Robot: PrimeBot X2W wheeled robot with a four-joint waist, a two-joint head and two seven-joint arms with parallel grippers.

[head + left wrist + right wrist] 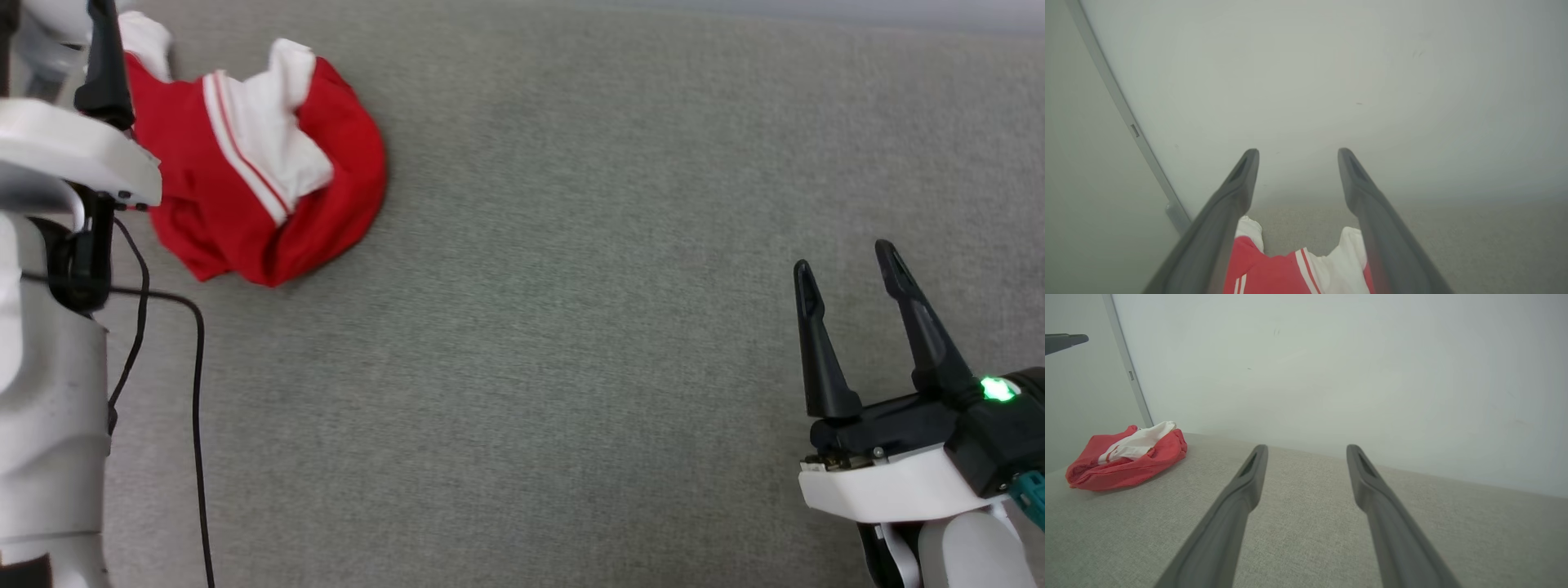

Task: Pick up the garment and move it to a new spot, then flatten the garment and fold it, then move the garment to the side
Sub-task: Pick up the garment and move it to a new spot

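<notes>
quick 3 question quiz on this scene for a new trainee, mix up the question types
1. Fill in the gap: the jaws of the right pincer stand ____.
2. Which is nearest the garment? A) the left pincer B) the right pincer C) both equally
3. True or false: the garment lies spread out flat on the grey surface.

Key
1. open, with nothing between them
2. A
3. false: it lies bunched in a heap
</notes>
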